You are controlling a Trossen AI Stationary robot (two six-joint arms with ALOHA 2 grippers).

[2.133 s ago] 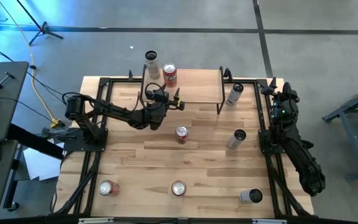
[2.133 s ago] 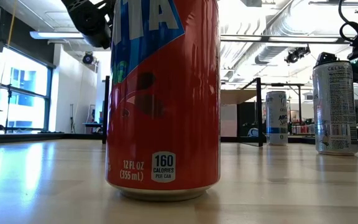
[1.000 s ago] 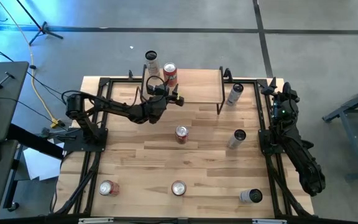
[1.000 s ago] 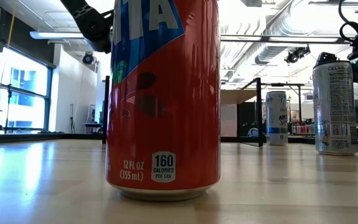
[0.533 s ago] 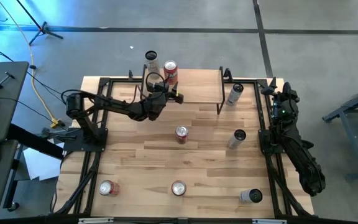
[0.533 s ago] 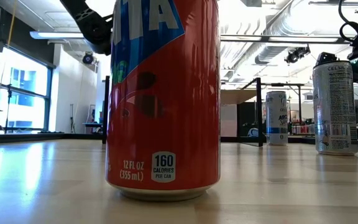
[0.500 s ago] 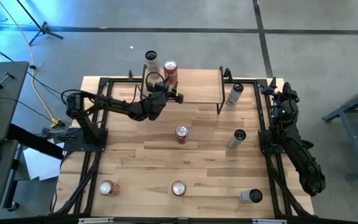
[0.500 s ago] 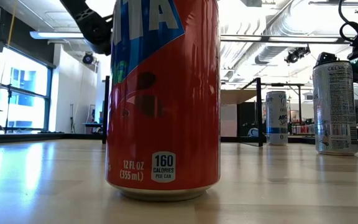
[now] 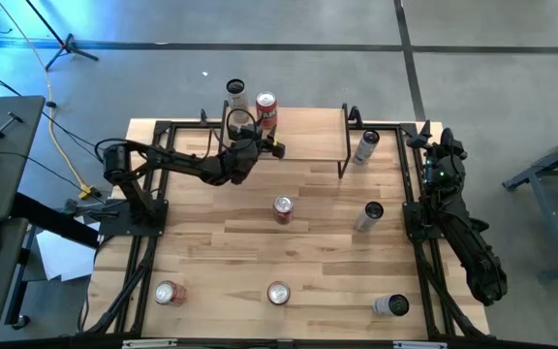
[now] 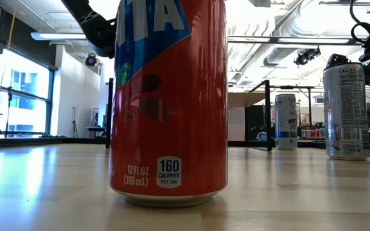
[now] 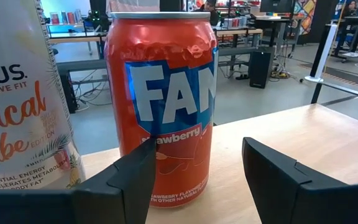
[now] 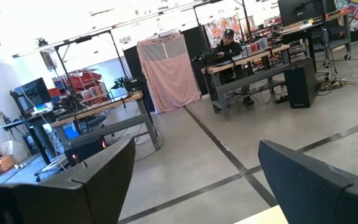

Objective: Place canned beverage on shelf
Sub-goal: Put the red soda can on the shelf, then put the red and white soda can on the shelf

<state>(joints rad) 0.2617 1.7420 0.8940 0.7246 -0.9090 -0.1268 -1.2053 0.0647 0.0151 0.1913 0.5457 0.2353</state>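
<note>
The shelf [image 9: 303, 136] stands at the table's far middle. A red canned beverage [image 9: 266, 111] stands upright on the far left part of its board, and in the left wrist view this red can [image 11: 163, 99] has a tall white can [image 11: 17, 99] beside it. My left gripper [image 9: 257, 142] hovers level just on the near side of the red can. In its own view the left gripper [image 11: 197, 171] is open with nothing between the fingers. Whether a fingertip touches the can I cannot tell. My right gripper [image 12: 194, 168] waits open at the table's right edge.
Loose cans stand on the table: a red one at the middle [image 9: 282, 207], silver ones at the right [image 9: 366, 147] [image 9: 370, 215] [image 9: 391, 305], and two near the front edge [image 9: 169, 292] [image 9: 278, 293]. The last fills the low view [image 10: 169, 96].
My left gripper has drifted a little toward the table's far edge, closer to the cans on the shelf, staying level. The red can has shifted a little toward the far edge too.
</note>
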